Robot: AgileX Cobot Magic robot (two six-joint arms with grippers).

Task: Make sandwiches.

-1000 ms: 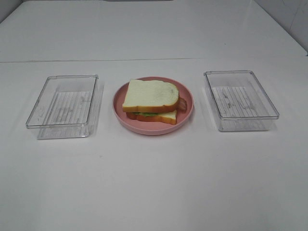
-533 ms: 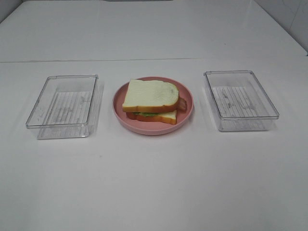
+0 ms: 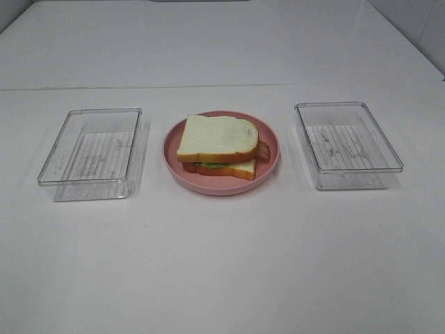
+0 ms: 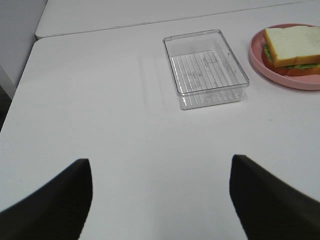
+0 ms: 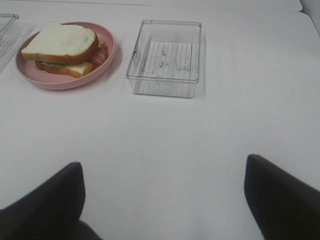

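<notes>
Nothing has shifted since the earlier frames. The white table (image 3: 222, 264) carries two clear plastic trays, one (image 3: 92, 153) left of the pink plate (image 3: 271, 163) and one (image 3: 348, 144) right of it. The sandwich (image 3: 218, 147) sits on that plate, lettuce and bacon showing between its slices. Both the left end effector (image 4: 160, 200) and right end effector (image 5: 162, 200) stand spread wide, holding nothing, well apart from the plate.

Left claw (image 4: 160, 200) and right claw (image 5: 162, 200) both gape wide, empty.
</notes>
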